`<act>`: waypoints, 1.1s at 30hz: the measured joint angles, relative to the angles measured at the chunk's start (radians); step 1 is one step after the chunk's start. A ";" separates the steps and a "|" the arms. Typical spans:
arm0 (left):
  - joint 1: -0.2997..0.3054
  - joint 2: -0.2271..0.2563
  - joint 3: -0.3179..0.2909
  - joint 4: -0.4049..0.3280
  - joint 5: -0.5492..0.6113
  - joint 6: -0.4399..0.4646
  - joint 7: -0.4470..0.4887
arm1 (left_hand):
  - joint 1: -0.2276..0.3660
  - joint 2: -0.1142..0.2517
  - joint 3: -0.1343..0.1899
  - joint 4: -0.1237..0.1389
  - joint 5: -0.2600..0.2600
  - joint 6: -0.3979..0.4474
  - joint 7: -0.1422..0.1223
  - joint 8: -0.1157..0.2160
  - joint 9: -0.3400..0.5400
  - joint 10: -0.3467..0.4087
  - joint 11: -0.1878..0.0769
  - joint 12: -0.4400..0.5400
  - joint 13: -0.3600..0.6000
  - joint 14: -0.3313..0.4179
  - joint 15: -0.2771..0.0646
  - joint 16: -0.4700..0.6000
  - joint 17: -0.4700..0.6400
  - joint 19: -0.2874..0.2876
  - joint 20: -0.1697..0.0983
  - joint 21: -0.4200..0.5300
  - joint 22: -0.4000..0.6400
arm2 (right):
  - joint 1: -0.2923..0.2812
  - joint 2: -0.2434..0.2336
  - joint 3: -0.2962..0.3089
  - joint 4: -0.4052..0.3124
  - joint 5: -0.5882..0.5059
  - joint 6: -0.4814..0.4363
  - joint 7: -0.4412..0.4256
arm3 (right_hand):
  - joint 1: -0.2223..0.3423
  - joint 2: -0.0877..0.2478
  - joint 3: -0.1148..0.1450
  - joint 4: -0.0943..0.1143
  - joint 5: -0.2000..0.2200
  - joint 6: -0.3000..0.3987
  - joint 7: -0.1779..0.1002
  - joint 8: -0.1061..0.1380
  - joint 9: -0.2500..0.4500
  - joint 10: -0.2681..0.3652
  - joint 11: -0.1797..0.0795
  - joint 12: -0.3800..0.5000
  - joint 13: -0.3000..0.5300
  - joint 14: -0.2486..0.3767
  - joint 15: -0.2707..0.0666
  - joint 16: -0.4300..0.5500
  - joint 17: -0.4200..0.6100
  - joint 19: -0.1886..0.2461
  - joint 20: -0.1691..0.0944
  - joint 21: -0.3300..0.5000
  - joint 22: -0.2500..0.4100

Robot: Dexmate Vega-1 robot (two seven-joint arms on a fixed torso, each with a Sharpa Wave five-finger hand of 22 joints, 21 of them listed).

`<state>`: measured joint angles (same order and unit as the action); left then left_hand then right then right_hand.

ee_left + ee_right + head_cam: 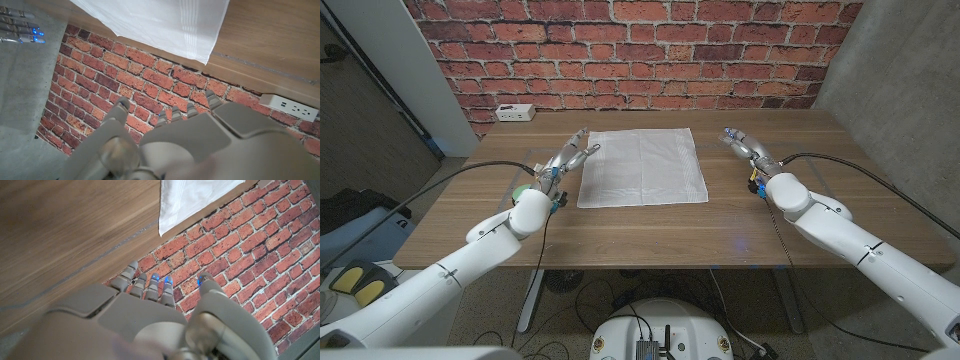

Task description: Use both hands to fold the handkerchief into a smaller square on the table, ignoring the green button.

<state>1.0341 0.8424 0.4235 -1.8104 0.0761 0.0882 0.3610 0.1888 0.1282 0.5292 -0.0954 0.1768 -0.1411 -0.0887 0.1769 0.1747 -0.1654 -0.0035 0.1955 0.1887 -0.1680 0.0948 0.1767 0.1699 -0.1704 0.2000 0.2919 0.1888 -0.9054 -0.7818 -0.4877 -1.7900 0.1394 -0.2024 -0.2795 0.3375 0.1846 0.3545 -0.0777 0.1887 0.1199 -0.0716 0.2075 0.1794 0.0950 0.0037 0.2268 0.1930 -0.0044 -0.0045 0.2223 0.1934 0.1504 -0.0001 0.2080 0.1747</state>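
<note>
The white handkerchief [642, 166] lies spread out as one flat square in the middle of the wooden table [650, 235]. My left hand [567, 160] hovers just off its left edge, fingers apart and pointing at the far left corner, holding nothing. My right hand [745, 146] is to the right of the cloth's far right corner, a short gap away, fingers apart and empty. The green button [522, 190] peeks out beside my left wrist. A cloth corner [202, 52] is in the left wrist view above my left hand [175, 135]; the right wrist view has another corner [167, 227] beyond my right hand [150, 305].
A white power strip [515, 113] sits at the table's far left corner, against the red brick wall [640, 50]. Black cables run along both forearms. Bare wood lies in front of the cloth.
</note>
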 measured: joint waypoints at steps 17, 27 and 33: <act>0.058 0.073 -0.001 -0.130 0.103 0.159 -0.007 | 0.012 -0.004 0.004 -0.004 0.000 -0.026 -0.002 0.000 0.005 -0.005 -0.005 0.000 0.000 -0.002 0.002 -0.003 0.000 -0.005 0.005 -0.026 0.005 | 0.014 -0.054 -0.067 -0.122 -0.153 -0.190 0.021 | 0.016 0.005 0.011 -0.003 0.000 0.005 -0.005 -0.004 0.000 0.005 -0.013 0.000 0.000 0.006 -0.006 0.000 0.000 -0.004 -0.004 0.000 0.000; 0.086 0.107 -0.001 -0.186 0.138 0.227 -0.023 | 0.012 -0.004 0.000 -0.008 0.000 -0.029 0.001 0.000 0.005 -0.005 -0.005 0.000 0.000 -0.002 0.002 -0.003 0.000 -0.005 0.005 -0.030 0.004 | 0.026 -0.068 -0.106 -0.171 -0.233 -0.270 0.042 | 0.025 0.004 0.019 -0.004 0.000 0.012 -0.012 -0.004 0.000 0.008 -0.020 0.000 0.000 0.006 -0.014 0.000 0.000 -0.004 -0.015 0.000 0.000; 0.103 0.128 -0.003 -0.216 0.154 0.263 -0.034 | 0.013 -0.003 0.000 -0.008 0.000 -0.029 0.001 0.000 0.005 -0.005 -0.005 0.000 0.000 -0.002 0.002 -0.003 0.000 -0.005 0.005 -0.030 0.004 | 0.027 -0.072 -0.126 -0.197 -0.274 -0.309 0.051 | 0.031 -0.001 0.023 -0.007 0.000 0.013 -0.012 -0.004 0.000 0.008 -0.020 0.000 0.000 0.004 -0.023 0.000 0.000 -0.004 -0.014 0.000 0.000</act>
<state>1.1375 0.9707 0.4206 -2.0266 0.2303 0.3510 0.3272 0.2013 0.1249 0.5290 -0.1036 0.1768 -0.1703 -0.0874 0.1769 0.1794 -0.1709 -0.0089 0.1955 0.1886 -0.1697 0.0966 0.1736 0.1698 -0.1755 0.2052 0.2621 0.1933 -0.8788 -0.8538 -0.6138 -1.9874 -0.1350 -0.5113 -0.2281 0.3683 0.1836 0.3779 -0.0846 0.1887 0.1325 -0.0838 0.2034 0.1792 0.1034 -0.0165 0.2268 0.1929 -0.0003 -0.0273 0.2223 0.1932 0.1467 -0.0145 0.2079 0.1745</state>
